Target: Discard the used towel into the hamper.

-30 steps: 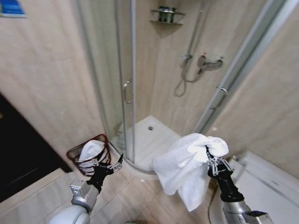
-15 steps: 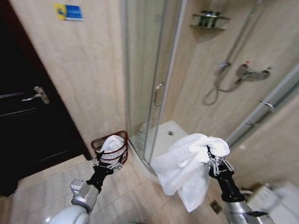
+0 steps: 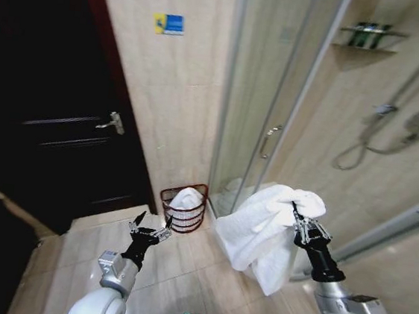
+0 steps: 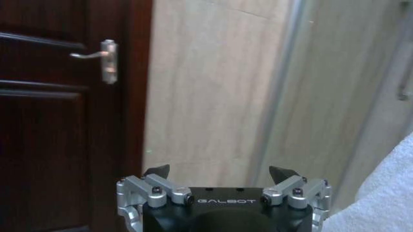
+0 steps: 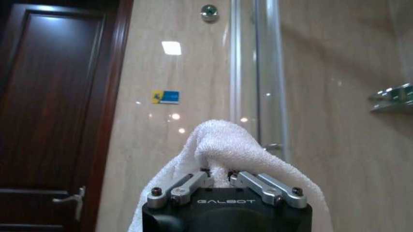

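Right gripper [image 3: 302,219] is raised at the robot's right, jaws clamped on a bunched fold of the white towel [image 3: 258,233]; the rest of the cloth hangs down below and to the left of it. Left gripper [image 3: 149,232] is held high above the floor, jaws apart, gripping nothing. The hamper [image 3: 184,208] stands on the tiled floor [image 3: 183,267] against the beige wall, just beyond the left gripper and well apart from the held towel; one white cloth [image 3: 187,198] already sits inside it. To its left, one dark wooden door [image 3: 57,111] with a metal handle [image 3: 112,123]; to its right, the glass shower enclosure [image 3: 276,96]. One blue-and-yellow sign [image 3: 169,24] is on the wall.
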You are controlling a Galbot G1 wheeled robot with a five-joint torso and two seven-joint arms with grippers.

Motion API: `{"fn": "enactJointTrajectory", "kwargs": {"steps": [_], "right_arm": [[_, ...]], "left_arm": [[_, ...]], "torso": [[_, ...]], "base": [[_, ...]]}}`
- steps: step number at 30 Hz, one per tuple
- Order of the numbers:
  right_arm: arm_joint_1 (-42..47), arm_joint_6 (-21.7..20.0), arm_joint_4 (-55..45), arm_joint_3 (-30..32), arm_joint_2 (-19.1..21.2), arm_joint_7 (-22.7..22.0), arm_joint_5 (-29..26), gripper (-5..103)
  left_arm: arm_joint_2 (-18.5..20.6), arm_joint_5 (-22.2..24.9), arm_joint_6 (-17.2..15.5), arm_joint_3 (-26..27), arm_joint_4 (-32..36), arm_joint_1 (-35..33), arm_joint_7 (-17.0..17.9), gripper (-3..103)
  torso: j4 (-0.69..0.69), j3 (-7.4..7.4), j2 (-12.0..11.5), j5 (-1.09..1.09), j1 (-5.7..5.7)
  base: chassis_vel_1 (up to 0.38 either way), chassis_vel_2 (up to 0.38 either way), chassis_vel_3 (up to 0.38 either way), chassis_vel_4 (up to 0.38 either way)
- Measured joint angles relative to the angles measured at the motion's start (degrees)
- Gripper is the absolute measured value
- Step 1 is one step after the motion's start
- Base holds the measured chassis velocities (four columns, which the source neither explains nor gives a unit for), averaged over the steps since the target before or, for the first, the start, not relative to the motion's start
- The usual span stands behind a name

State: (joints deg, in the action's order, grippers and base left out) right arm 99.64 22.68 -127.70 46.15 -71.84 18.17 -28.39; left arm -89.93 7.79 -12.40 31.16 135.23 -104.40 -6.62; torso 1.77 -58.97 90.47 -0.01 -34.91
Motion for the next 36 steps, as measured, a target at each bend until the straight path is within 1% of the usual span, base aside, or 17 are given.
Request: {"fn": "enactJointTrajectory", "kwargs": {"steps": [1, 12, 17, 29, 36], "right_arm": [[-0.2, 0.0, 0.0, -0.1, -0.1, -0.7, -0.1, 9], [-0.6, 0.8, -0.3, -0.8, -0.5, -1.9, -1.0, 9], [-0.6, 0.8, -0.4, -0.7, -0.5, -2.0, -0.9, 9], [-0.6, 0.8, 0.5, -0.3, -0.1, -2.2, -0.8, 9], [-0.6, 0.8, 0.9, -0.2, -0.2, -1.8, -0.8, 9]], "left_arm": [[0.0, 0.0, 0.0, 0.0, 0.0, 0.0, 0.0, 100], [0.0, 0.0, 0.0, 0.0, 0.0, 0.0, 0.0, 100], [0.0, 0.0, 0.0, 0.0, 0.0, 0.0, 0.0, 100], [0.0, 0.0, 0.0, 0.0, 0.0, 0.0, 0.0, 100], [0.0, 0.0, 0.0, 0.0, 0.0, 0.0, 0.0, 100]], "torso": [[0.00, 0.00, 0.0, 0.01, 0.00], [0.01, 0.00, 0.0, 0.00, 0.00], [-0.01, 0.00, 0.0, 0.01, 0.00], [0.00, 0.00, 0.0, 0.01, 0.00], [0.01, 0.00, 0.0, 0.01, 0.01]], "base": [[0.119, 0.135, 0.103, 0.118], [0.086, 0.100, 0.095, 0.091], [0.000, 0.000, 0.000, 0.000], [0.000, 0.000, 0.000, 0.000], [0.106, 0.102, -0.114, -0.099]]}}
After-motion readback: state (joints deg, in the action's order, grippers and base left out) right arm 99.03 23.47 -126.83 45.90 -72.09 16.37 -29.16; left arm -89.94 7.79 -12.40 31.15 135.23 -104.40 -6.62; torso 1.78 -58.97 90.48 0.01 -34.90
